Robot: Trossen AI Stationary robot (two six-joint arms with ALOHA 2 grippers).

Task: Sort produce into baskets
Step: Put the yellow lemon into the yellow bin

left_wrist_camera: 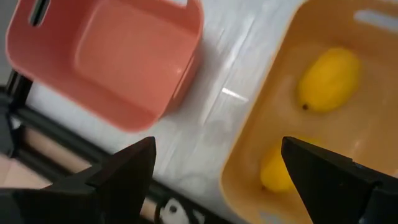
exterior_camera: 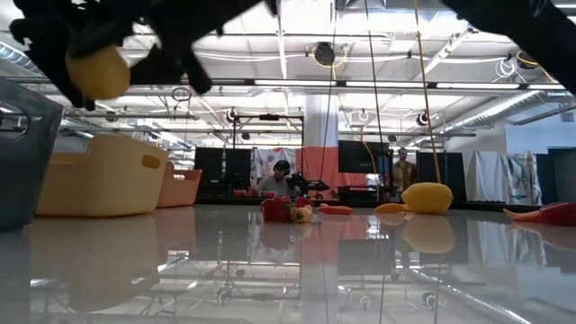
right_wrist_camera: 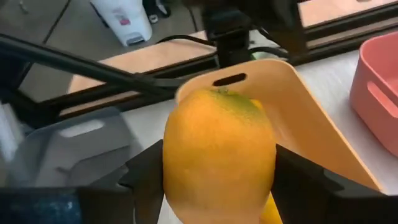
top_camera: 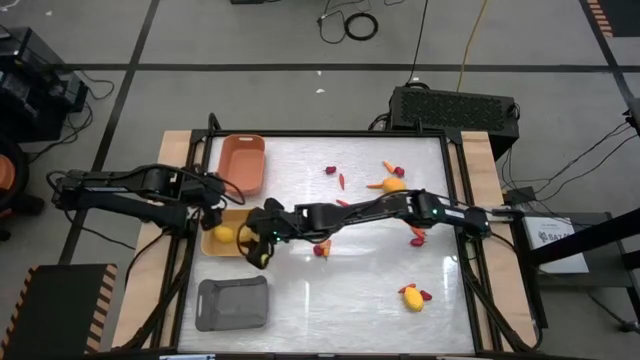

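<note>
My right gripper (top_camera: 258, 250) reaches across the table to the right rim of the yellow basket (top_camera: 222, 246) and is shut on a yellow-orange fruit (right_wrist_camera: 217, 155), held high in the low view (exterior_camera: 99, 72). Two more yellow fruits (left_wrist_camera: 329, 78) (left_wrist_camera: 280, 171) lie on the yellow basket's floor. My left gripper (top_camera: 210, 200) hovers open between the salmon basket (top_camera: 241, 163) and the yellow one, touching nothing. The grey basket (top_camera: 233, 302) sits at the near left. My right gripper pinches the yellow-orange fruit by its two opposite sides (right_wrist_camera: 171, 168), one dark finger (right_wrist_camera: 140, 180) on each flank. The fingers point toward the table's left edge, slanting down. The fruit is lifted clear of the table, by the yellow basket's rim (right_wrist_camera: 292, 93).
Loose produce lies on the table's right half: a yellow fruit with red pieces (top_camera: 412, 297) near the front, a yellow fruit and orange sticks (top_camera: 390, 183) toward the back, and red pieces (top_camera: 330, 170) (top_camera: 418, 235) (top_camera: 321, 250). People sit in the room behind (exterior_camera: 281, 175).
</note>
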